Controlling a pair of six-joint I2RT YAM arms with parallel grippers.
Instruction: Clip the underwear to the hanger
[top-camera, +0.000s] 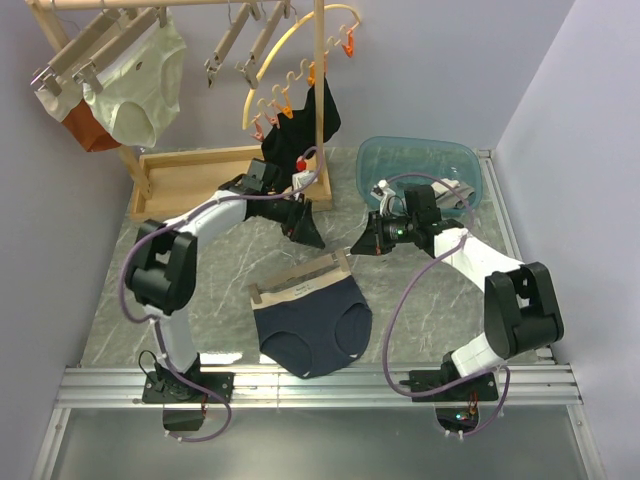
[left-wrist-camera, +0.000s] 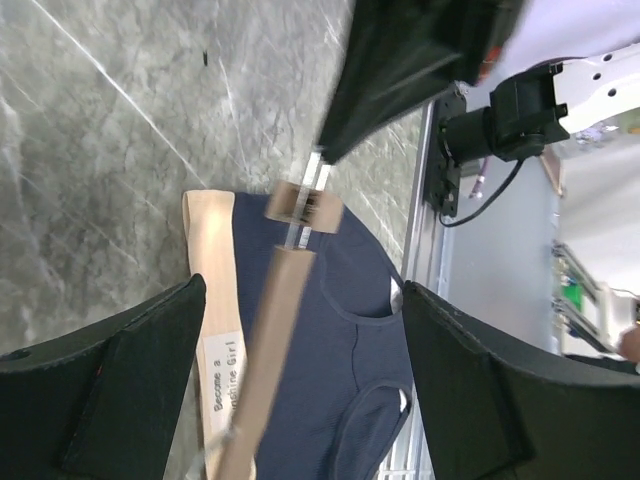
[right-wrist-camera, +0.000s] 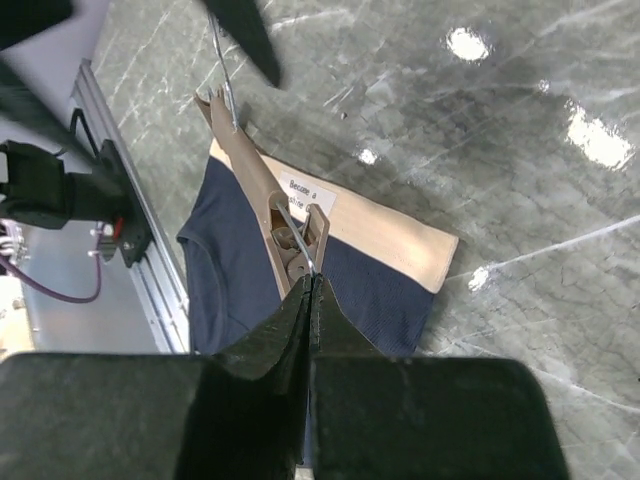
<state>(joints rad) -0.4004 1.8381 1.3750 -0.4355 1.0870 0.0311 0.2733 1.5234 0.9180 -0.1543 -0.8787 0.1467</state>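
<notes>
Two-fingered, the right tool (right-wrist-camera: 311, 290) pinched the metal end of the wooden hanger (top-camera: 300, 277); the left tool (left-wrist-camera: 300, 295) gaped open. Navy underwear (top-camera: 312, 328) lay on the marbled counter (top-camera: 225, 270).

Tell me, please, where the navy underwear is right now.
In the top view, the underwear lies flat on the table, centre, toward the near edge, with the hanger across its waistband.

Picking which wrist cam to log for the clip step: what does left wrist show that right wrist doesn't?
Left wrist only: the left gripper open, with one finger on each side of the hanger bar. Right wrist only: the tan waistband end to end, both corners. Both: the underwear flat on the table under the bar, its label, and the right gripper shut on the hanger's metal end.
</notes>
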